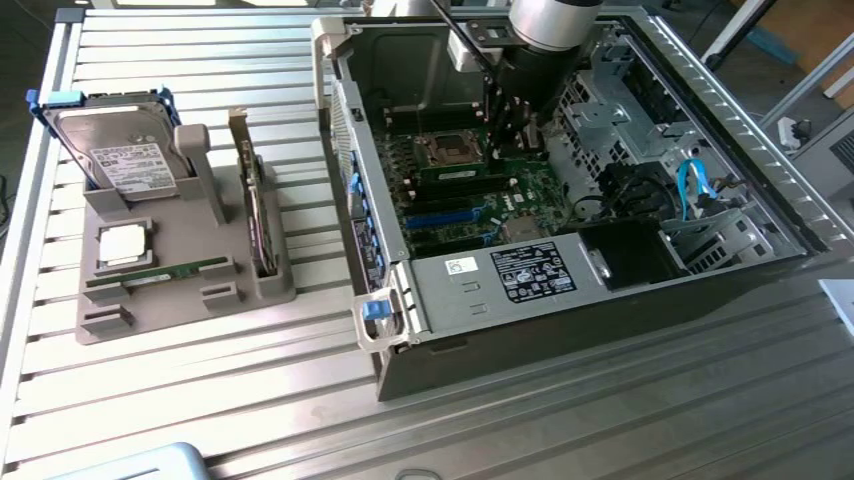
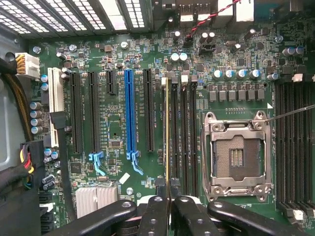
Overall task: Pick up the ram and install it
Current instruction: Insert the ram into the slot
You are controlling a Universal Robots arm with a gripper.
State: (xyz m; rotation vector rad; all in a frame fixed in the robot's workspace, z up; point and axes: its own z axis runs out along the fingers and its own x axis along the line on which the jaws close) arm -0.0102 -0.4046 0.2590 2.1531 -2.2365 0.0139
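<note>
Pincer (image 2: 169,205) clamped on ram (image 2: 168,132), edge-on at mem slots (image 2: 185,137) by CPU socket (image 2: 237,157); install step, I reckon; needs straight, even press

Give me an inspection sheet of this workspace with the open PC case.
Surface: slatted metal table, bearing open PC case and grey tray.
Job's things: ram edge-on among memory slots beside empty CPU socket; seating unclear.
Clutter: tray holds hard drive, chip, upright card, green stick.
Gripper: shut on ram.
Cables: blue cable in case; red-black wire on board.
Surroundings: pale blue object at table's near edge.
</note>
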